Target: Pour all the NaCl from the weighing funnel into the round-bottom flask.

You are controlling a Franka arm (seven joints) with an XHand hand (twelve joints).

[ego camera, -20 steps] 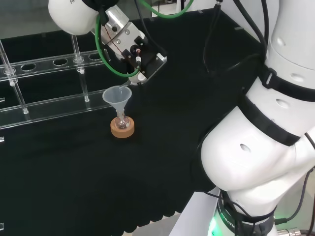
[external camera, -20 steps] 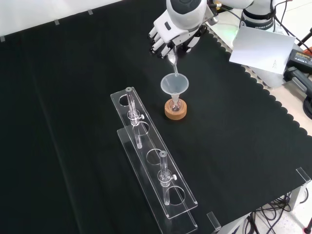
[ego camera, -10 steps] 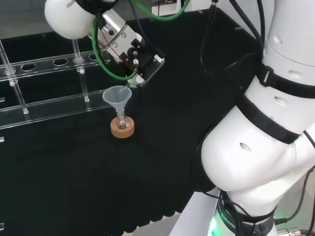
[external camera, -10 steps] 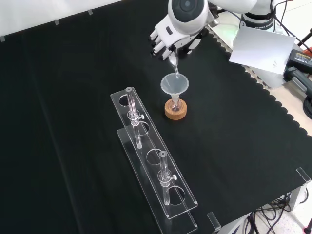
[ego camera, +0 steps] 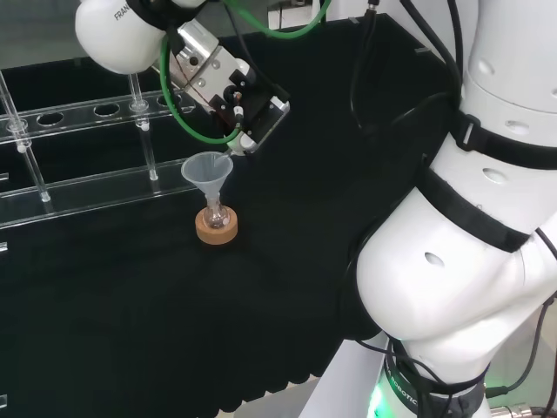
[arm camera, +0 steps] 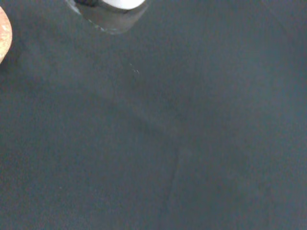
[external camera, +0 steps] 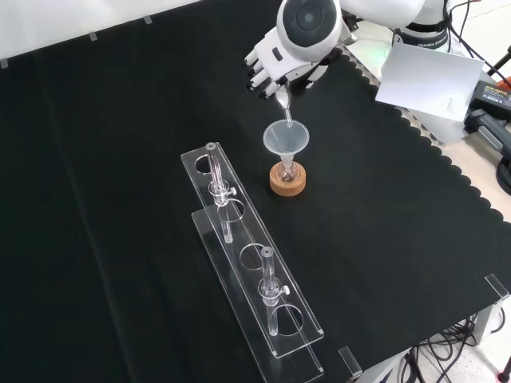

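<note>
Fingers point(external camera: 257, 73) curl around the weighing funnel point(external camera: 283, 102), so my hand point(external camera: 275, 57) pinches it tilted, its spout dipping into the clear funnel point(external camera: 286, 139) sitting in the round-bottom flask point(external camera: 287, 170). That flask rests on a cork ring point(external camera: 287, 184), with the clear tube rack point(external camera: 247, 263) just left in my front view.

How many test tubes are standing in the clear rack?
2. In the front view, one test tube stands near the rack's far end, the other test tube nearer the camera. More clear glass may be hidden.
</note>
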